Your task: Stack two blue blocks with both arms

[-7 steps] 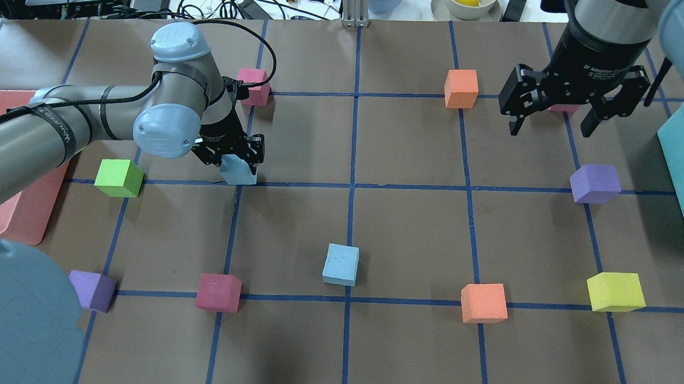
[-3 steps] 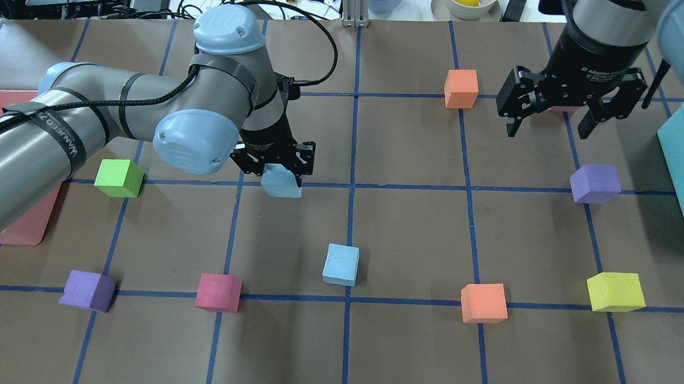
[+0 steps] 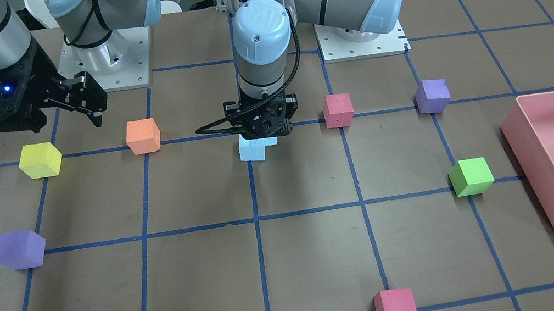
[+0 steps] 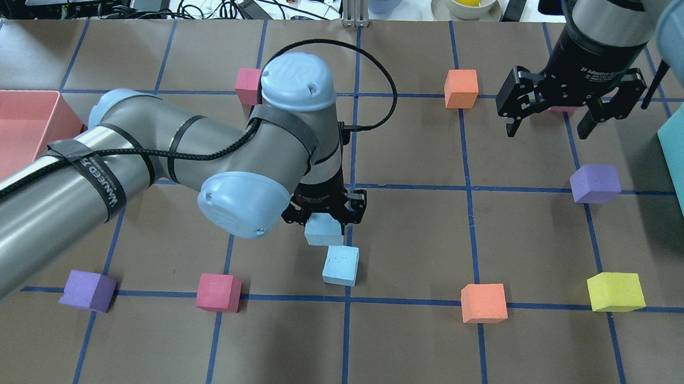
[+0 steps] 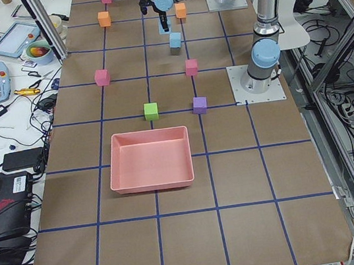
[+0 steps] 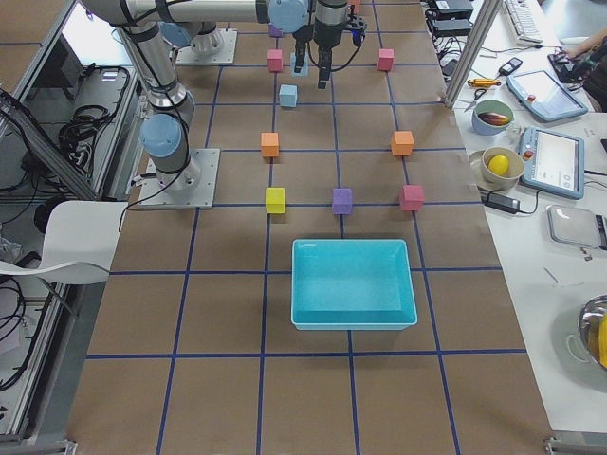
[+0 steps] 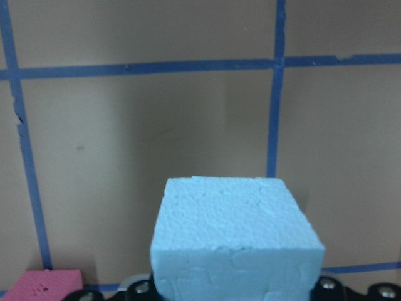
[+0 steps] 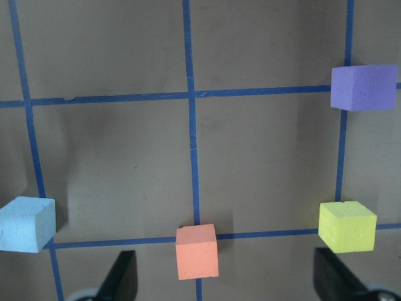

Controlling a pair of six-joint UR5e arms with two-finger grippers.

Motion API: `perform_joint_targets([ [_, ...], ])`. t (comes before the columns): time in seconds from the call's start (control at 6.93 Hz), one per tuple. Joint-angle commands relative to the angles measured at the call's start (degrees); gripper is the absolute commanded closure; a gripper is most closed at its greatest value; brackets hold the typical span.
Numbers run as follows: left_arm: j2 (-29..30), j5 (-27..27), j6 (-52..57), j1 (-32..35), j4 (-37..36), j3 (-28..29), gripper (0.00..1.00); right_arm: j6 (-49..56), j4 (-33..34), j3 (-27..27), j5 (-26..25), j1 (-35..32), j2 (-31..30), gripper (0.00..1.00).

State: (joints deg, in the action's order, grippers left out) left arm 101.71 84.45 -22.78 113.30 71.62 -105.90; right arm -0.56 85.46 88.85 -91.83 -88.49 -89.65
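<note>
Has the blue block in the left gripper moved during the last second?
Yes. The held blue block moved rightward and toward the camera, closing on the resting blue block.

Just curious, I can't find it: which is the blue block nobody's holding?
Follow the left arm over the brown table to its end effector, which grips one pale blue foam cube. The loose blue block sits on the table close beside that one. Its neighbours lying there are a pink cube and an orange cube; only it is sky blue.
</note>
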Motion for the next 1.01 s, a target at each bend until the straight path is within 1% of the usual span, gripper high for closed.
perform_joint_targets([
  [0.0,0.42,-0.34,-0.86,1.13,-5.59,-5.71,0.90,0.21,-0.03,0.00,-0.54,0.07,0.09,0.00],
  [0.14,0.16,-1.12,-0.16,1.56,-5.62,-5.90,0.90,0.21,-0.11,0.00,-0.63,0.07,0.09,0.00],
  [0.29,1.20,-1.13,0.28,1.74,-5.79,-5.81,0.90,0.21,-0.12,0.00,-0.63,0.07,0.01,0.00],
  [0.72,1.66,-1.39,4.22,2.27,-9.82,-5.81,0.90,0.21,-0.12,0.00,-0.63,0.07,0.09,0.00],
  [0.87,1.92,-1.31,4.24,2.27,-10.01,-5.99,0.90,0.21,-0.12,0.09,-0.63,0.07,0.09,0.00],
])
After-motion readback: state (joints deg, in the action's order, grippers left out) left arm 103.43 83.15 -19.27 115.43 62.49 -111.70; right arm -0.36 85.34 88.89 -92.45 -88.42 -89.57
